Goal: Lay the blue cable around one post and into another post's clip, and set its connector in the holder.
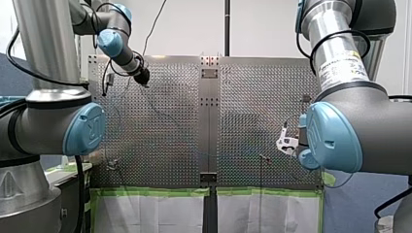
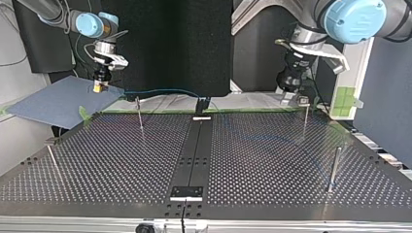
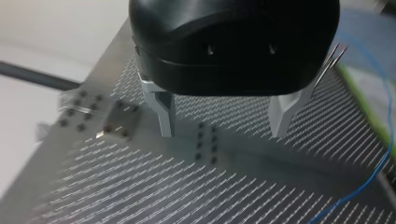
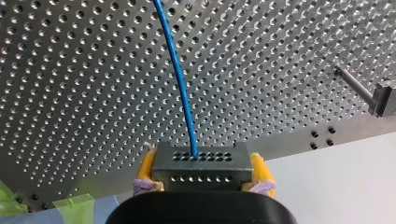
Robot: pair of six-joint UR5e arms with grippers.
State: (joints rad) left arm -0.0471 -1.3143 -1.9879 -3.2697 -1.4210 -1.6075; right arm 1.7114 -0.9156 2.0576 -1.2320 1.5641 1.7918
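Observation:
Ahead of my right gripper [image 4: 203, 163], the blue cable [image 4: 177, 70] runs out over the perforated table. That gripper's yellow pads are shut on the cable's dark grey connector [image 4: 201, 175]. In the top view the right gripper [image 2: 100, 87] hangs at the left, beyond the table's far edge, and the cable [image 2: 165, 90] trails along that edge. A post with a clip [image 4: 380, 98] stands beside the gripper. My left gripper [image 3: 224, 133], black with metal fingers, is open with nothing between them. It hovers over the table, with a small holder plate [image 3: 119, 123] off to one side.
Thin posts [image 2: 139, 114] [image 2: 305, 116] [image 2: 335, 167] rise from the table. A dark centre rail [image 2: 194, 145] splits the table. A blue-grey sheet [image 2: 53, 102] lies at the top view's left. Green tape [image 1: 150, 191] lines the near edge in the front view.

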